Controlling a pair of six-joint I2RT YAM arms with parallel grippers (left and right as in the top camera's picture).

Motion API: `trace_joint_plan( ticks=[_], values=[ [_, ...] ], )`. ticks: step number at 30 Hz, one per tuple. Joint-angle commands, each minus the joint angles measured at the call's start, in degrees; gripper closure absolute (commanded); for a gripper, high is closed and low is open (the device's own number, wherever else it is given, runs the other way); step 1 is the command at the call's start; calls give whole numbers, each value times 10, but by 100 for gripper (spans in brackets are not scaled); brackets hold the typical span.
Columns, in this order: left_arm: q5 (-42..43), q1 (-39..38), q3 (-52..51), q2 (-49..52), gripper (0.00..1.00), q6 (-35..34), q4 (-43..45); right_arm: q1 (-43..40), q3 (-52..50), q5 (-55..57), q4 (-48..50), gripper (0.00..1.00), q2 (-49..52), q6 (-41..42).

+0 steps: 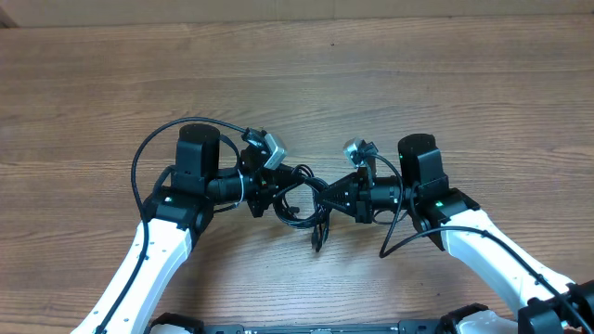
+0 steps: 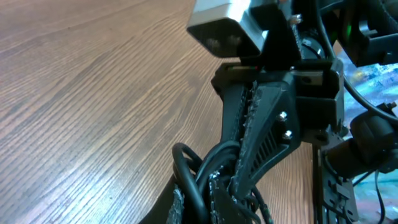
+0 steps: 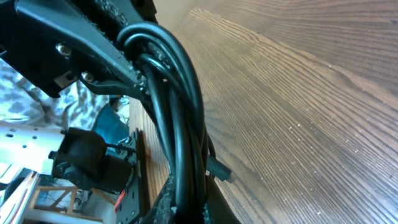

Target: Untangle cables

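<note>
The cables (image 1: 299, 206) are found at the middle of the overhead view, bunched into one black knot. The knot is held well off the surface (image 1: 297, 65). Several strands are seen looped over one another, and a loose end (image 1: 318, 239) is let hang from the knot toward 6 o'clock. In the right wrist view at least three strands are seen running side by side in a tight curve, with no gap between them.

The left pincer (image 1: 271, 190) is placed at 9 o'clock of the knot and the right pincer (image 1: 336, 195) at 3 o'clock. The two are set nose to nose, near each other, with only the cables between them. Each is judged to be pressed together on the cables. In the left wrist view the right pincer's fingers are seen closed over the strands, and in the right wrist view the strands are seen passing down between that pincer's own fingers at the bottom edge.

Little of the task is judged to be done. The cables are gripped from both sides, but no strand is yet laid apart and no single cable can be counted. Nearly everything is left: the loops are to be drawn open, the strands pulled away from one another, and each laid separately on the surface.
</note>
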Motion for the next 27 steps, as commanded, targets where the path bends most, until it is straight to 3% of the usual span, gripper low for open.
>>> trace_joint_plan(
  ticks=[1,8,9,12,17,20,23,27],
  values=[
    [-36,-4,9,-7,96,-11,22,1,-1,-5,-12,96,5,1],
    [-158,-4,9,-7,95,-140,89,1,-1,-5,-27,96,5,1],
    [-163,-4,9,-7,88,-156,96,1,-1,-3,-26,96,5,0],
    [-163,-4,9,-7,83,-172,104,1,-1,1,-27,96,5,1],
    [-163,-4,9,-7,96,-176,104,1,-1,1,-27,96,5,1],
    [-163,-4,9,-7,95,-192,106,1,-1,1,-27,96,5,1],
    [-150,-5,9,-7,80,-223,104,1,-1,1,-26,96,5,0],
    [-90,-5,9,-7,57,-210,104,1,-1,7,-27,96,5,1]
  ],
)
